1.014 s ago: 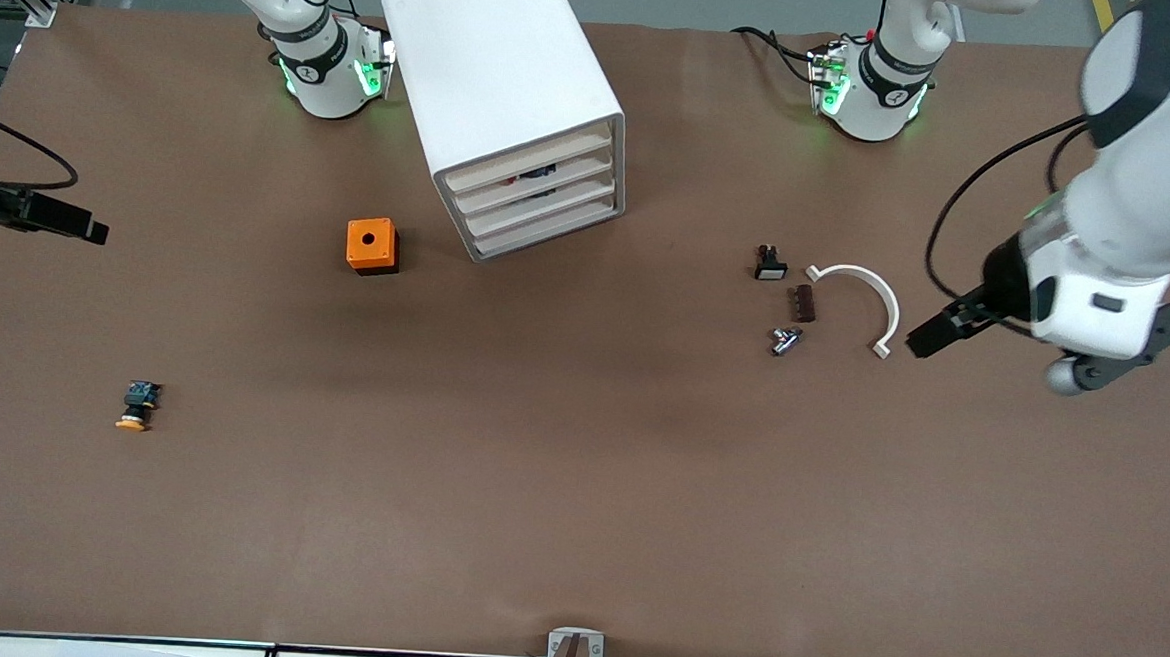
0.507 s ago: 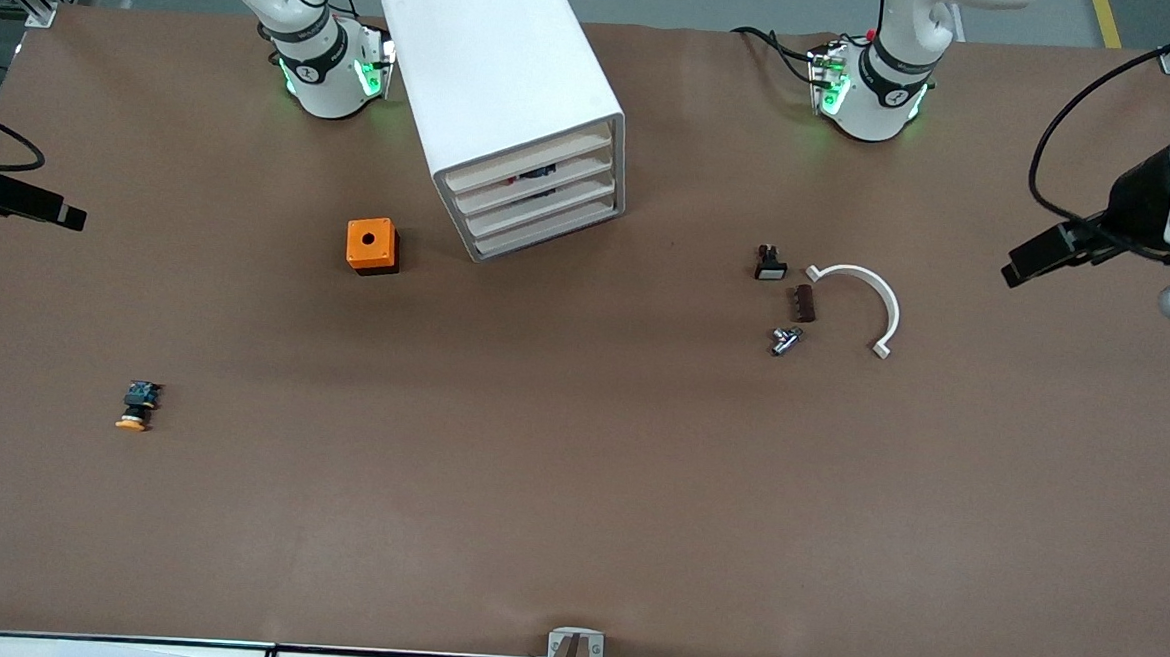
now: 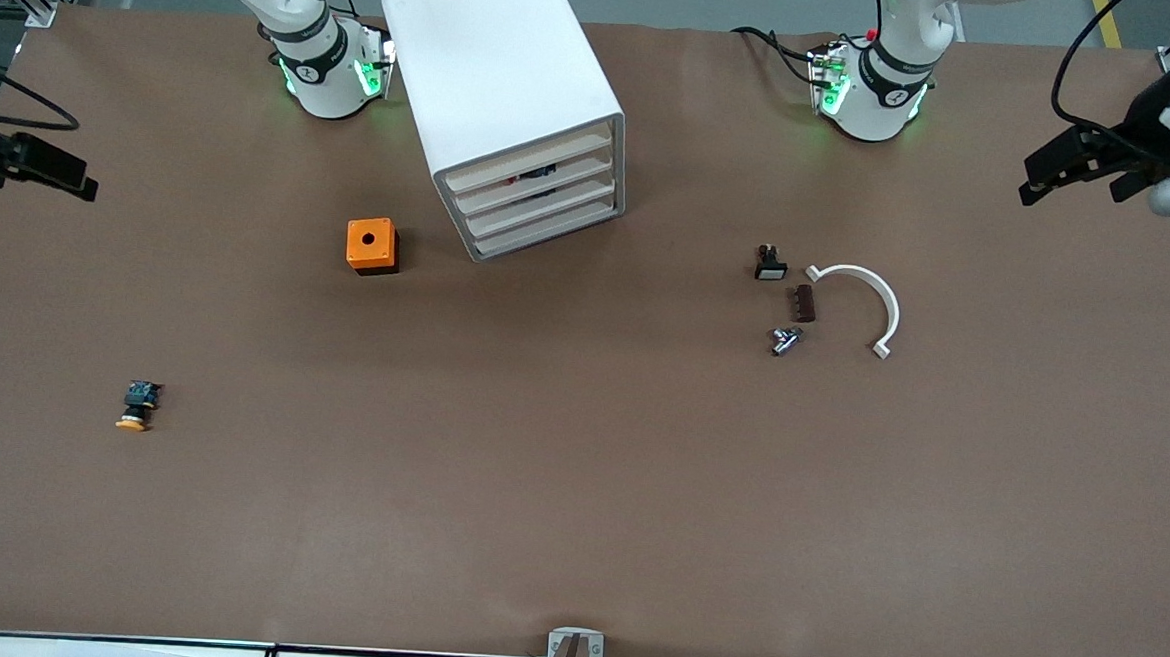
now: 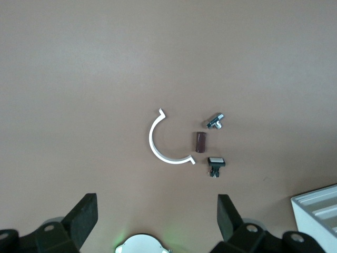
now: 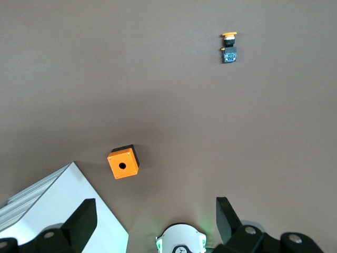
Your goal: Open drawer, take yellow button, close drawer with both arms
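On the brown table, one tiny orange-capped push button (image 3: 136, 406) is lying well apart from the spread, empty left gripper (image 3: 1079, 174) and right gripper (image 3: 37, 172); three white cabinet drawers (image 3: 537, 202) are sitting closed.

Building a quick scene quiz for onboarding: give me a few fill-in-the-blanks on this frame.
1. The button lies on the bare table, nearer the ____ arm's end.
2. The cube beside the cabinet is coloured ____.
3. All three drawers of the cabinet are ____.
4. Left gripper and right gripper both have their jaws ____.

Missing words: right; orange; closed; open
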Available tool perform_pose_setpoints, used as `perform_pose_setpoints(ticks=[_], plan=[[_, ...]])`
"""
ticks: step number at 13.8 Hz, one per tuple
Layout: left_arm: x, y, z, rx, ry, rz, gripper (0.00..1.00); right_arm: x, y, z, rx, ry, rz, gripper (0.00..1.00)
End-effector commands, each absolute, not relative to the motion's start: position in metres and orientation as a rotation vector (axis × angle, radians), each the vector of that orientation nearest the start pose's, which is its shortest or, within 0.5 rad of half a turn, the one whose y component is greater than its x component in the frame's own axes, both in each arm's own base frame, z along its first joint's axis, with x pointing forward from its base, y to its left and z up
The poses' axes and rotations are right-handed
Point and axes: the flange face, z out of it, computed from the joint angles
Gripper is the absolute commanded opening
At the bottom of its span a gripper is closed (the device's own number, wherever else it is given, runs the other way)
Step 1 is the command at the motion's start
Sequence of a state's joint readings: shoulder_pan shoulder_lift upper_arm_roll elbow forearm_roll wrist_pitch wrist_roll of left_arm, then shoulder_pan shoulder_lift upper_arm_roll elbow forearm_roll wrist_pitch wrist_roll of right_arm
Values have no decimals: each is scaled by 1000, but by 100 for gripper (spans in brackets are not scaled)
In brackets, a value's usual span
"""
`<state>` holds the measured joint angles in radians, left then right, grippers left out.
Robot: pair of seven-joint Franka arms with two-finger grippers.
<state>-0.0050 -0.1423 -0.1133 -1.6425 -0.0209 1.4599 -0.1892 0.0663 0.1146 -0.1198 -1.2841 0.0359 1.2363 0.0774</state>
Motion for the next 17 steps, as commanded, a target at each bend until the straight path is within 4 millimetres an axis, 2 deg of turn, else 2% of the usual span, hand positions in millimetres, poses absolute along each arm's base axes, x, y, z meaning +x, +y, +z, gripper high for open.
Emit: perform_pose_setpoints(ticks=[1,2,4,5,10,13,17], plan=[[477,-66,650,-3105,-82,51,100,523,-37,670,-3053,213,199,100],[471,-66,650,-3105,-83,15,100,521,-37,663,-3052,211,182,100],[476,-67,643,-3108,-80,-15,100,513,-37,663,-3051,208,124,100],[479,-67,643,-3108,-79,-32,100,512,-36,658,-3053,208,119,100],[489,-64,650,-3117,-87,-67,100,503,-41,660,-3057,118,38,100],[507,-59,655,-3126,-107,-73,100,502,-34,662,-3056,150,41,100],[521,-58,654,-3132,-116,-75,100,495,-37,662,-3121,122,53,100]])
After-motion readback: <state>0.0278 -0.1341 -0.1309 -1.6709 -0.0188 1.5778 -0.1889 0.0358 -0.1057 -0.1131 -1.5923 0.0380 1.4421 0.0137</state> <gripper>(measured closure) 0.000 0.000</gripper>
